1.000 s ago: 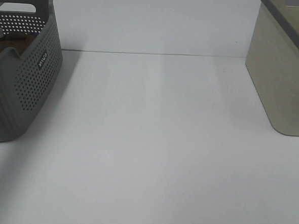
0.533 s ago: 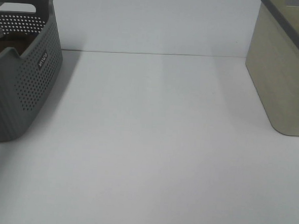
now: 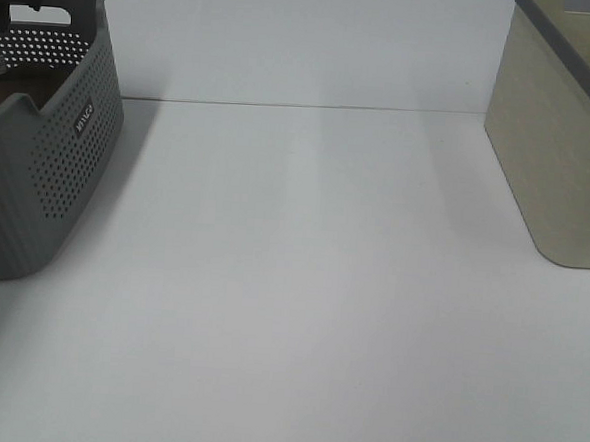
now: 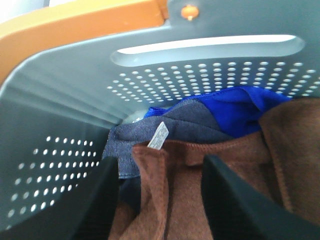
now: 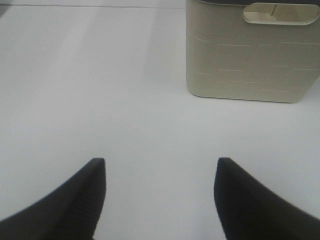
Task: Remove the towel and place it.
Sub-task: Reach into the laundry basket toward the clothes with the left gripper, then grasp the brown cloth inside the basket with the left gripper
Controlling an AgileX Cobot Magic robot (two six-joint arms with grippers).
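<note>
The main risk, as I judge it, is a grab that takes more than the large dark reddish-brown plush towel. It lies crumpled inside the grey perforated plastic basket, pressed against a bright blue cloth and a grey-blue woven cloth that sit just behind it toward the basket wall. If the jaws close too deep or too far forward, they could pinch one of those as well and drag it out. A shallow bite on the hemmed edge near the small white care label could slip as the soft pile takes the weight. A lift that is too low could snag the hanging cloth on the basket rim or tip the basket on the white table. The left gripper is down inside the basket with its dark jaws spread wide, one on each side of a raised fold of the towel. They clamp nothing, and I cannot tell whether they brush the cloth. The right gripper hovers over bare table with its jaws also wide apart and empty, facing the beige rectangular plastic bin, which stands well apart from it.
</note>
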